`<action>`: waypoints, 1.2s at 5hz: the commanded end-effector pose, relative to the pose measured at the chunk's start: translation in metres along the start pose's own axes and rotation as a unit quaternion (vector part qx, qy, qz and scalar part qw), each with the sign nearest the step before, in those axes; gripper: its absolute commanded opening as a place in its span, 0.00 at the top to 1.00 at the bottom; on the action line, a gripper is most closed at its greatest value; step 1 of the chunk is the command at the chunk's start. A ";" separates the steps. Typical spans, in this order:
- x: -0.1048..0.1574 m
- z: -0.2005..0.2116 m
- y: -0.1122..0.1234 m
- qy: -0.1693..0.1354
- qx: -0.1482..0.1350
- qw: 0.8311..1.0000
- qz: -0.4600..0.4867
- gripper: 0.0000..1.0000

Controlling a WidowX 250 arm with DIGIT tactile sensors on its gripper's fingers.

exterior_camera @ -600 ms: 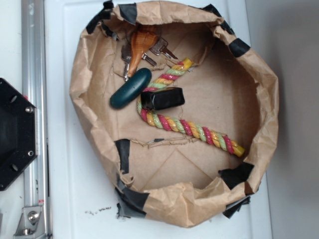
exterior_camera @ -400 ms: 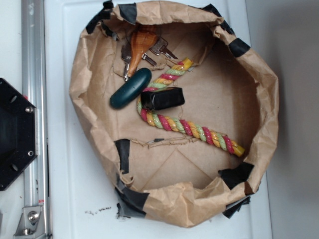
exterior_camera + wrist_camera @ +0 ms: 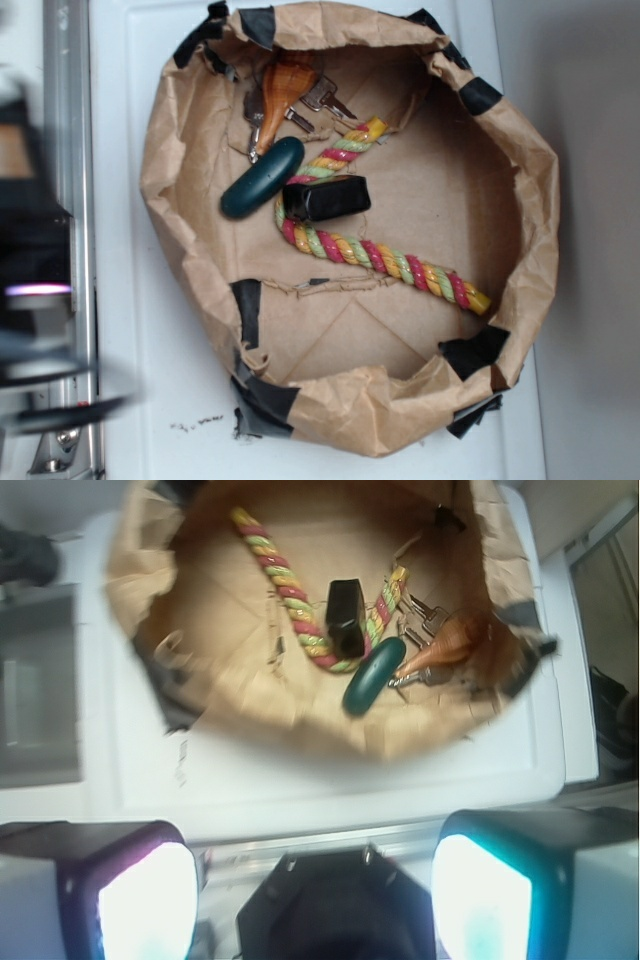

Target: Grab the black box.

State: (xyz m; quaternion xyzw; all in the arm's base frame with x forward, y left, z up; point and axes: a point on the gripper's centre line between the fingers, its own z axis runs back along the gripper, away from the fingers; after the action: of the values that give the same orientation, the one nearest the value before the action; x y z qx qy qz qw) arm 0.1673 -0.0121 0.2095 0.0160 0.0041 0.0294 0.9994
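Note:
The black box [image 3: 326, 198] lies inside the brown paper basket [image 3: 520, 150], resting on the striped rope [image 3: 385, 258], next to the dark teal oval case [image 3: 262, 177]. It also shows in the wrist view [image 3: 346, 616], far ahead, beside the teal case [image 3: 374, 675]. My gripper [image 3: 315, 900] is open and empty, its two glowing pads wide apart, well outside the basket above the black robot base [image 3: 335, 910]. In the exterior view the arm is a blurred dark shape [image 3: 35, 280] at the left edge.
Keys with a brown wooden fob [image 3: 283, 88] lie at the basket's back. Black tape patches [image 3: 474, 350] sit along the paper rim. A metal rail [image 3: 65, 120] runs down the left of the white tray [image 3: 150, 360].
The arm has swung into the left edge of the exterior view as a blur, covering the black base. Nothing in the basket has moved.

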 end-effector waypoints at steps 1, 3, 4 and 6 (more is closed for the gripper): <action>0.056 -0.022 0.021 0.010 0.008 0.999 0.035 0.00; 0.087 -0.085 0.049 0.010 0.002 1.000 0.012 0.00; 0.094 -0.119 0.041 0.042 0.017 0.999 -0.011 0.00; 0.108 -0.171 -0.007 0.056 -0.072 0.995 -0.040 0.00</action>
State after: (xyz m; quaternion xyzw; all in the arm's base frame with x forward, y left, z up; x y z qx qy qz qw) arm 0.2695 0.0009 0.0301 -0.0536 0.0799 0.0100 0.9953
